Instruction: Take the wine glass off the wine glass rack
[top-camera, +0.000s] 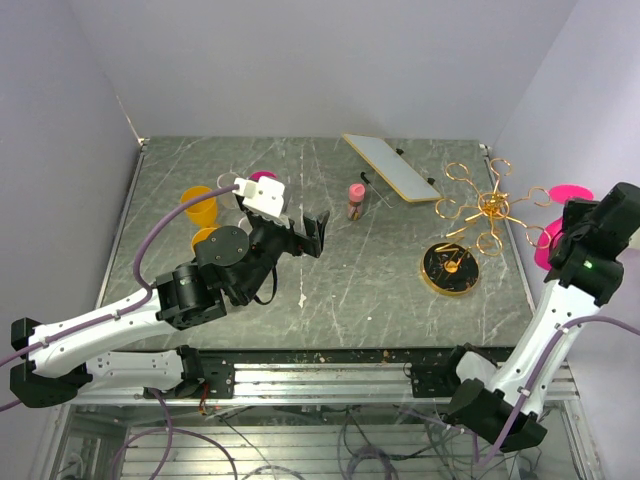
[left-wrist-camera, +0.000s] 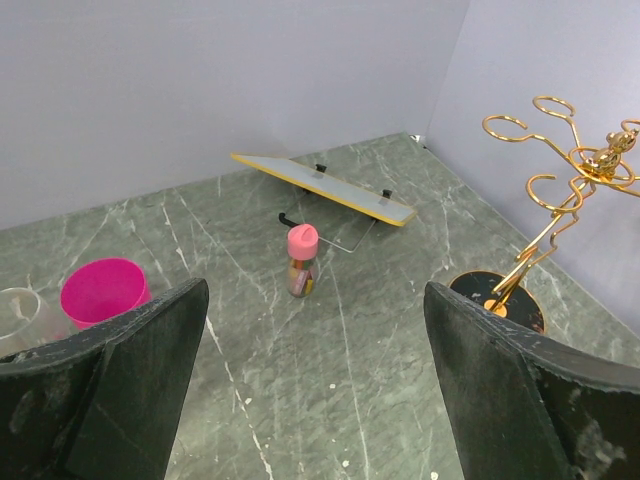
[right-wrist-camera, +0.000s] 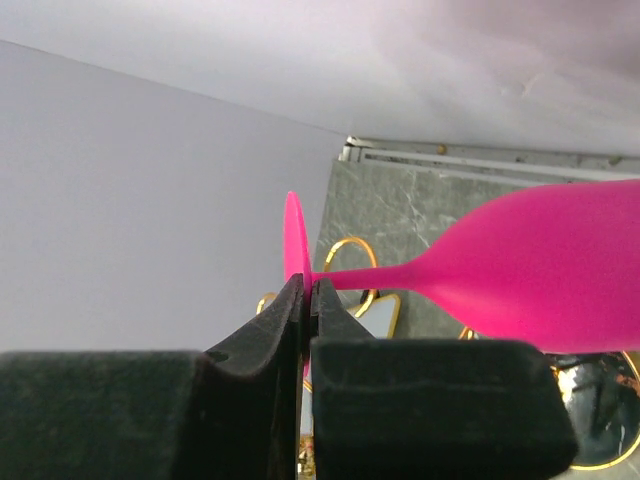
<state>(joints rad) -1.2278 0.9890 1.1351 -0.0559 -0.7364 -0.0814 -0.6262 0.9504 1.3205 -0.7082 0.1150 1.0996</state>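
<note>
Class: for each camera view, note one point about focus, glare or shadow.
Top external: even soft light, faint shadows, the wine glass rack glints. Left wrist: near fingers slightly soft, table sharp. Right wrist: right gripper and wine glass close and soft-edged.

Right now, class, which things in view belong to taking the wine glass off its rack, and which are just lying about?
Part of the job:
pink wine glass, pinched at its stem by the right gripper
gold wine glass rack

Just lying about:
white board
pink-capped bottle
pink cup
two yellow cups
</note>
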